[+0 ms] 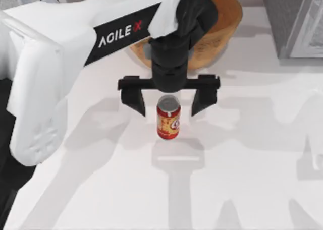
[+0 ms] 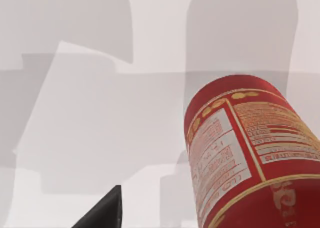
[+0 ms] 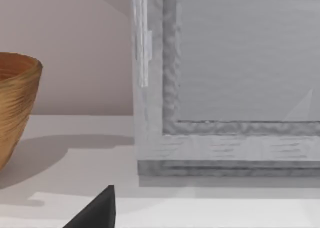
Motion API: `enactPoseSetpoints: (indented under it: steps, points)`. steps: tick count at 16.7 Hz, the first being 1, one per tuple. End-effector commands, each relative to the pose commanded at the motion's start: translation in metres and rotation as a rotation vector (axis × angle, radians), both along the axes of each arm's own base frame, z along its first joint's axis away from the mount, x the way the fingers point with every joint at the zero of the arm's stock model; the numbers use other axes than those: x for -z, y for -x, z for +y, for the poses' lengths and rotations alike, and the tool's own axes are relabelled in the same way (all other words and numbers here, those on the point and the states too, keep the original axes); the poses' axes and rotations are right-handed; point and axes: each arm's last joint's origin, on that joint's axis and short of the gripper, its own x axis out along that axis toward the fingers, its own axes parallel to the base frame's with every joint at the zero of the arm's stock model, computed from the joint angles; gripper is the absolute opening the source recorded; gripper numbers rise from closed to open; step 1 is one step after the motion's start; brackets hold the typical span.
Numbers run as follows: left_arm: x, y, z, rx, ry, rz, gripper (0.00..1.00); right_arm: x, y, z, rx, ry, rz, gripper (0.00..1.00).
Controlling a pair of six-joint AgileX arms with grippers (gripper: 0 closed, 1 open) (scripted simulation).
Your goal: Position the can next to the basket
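Left gripper [image 1: 168,100] hangs spread wide over the can [image 1: 168,120] mid-table, before the basket [image 1: 222,33]; closing off-centre could tip it.

can [image 1: 168,120] upright on table [image 1: 242,179], before basket [image 1: 222,28].

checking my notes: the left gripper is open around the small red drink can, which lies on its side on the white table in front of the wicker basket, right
Not quite. In the top view the small red drink can stands upright, silver top up, not on its side. The left gripper is open around it, in front of the tan wicker basket.
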Motion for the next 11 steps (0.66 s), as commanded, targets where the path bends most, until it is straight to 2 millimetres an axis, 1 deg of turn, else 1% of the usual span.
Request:
enactPoseSetpoints:
  steps: [3,9,11]
  points:
    - [-0.003,-0.001,0.000,-0.002,0.000,0.001,1.00,0.000,0.000,0.000,0.000,0.000,0.000,1.00]
    - [-0.036,-0.001,0.000,-0.001,-0.001,0.003,1.00,0.000,0.000,0.000,0.000,0.000,0.000,1.00]
    - [-0.040,-0.001,0.001,-0.002,0.000,0.000,1.00,0.000,0.000,0.000,0.000,0.000,0.000,1.00]
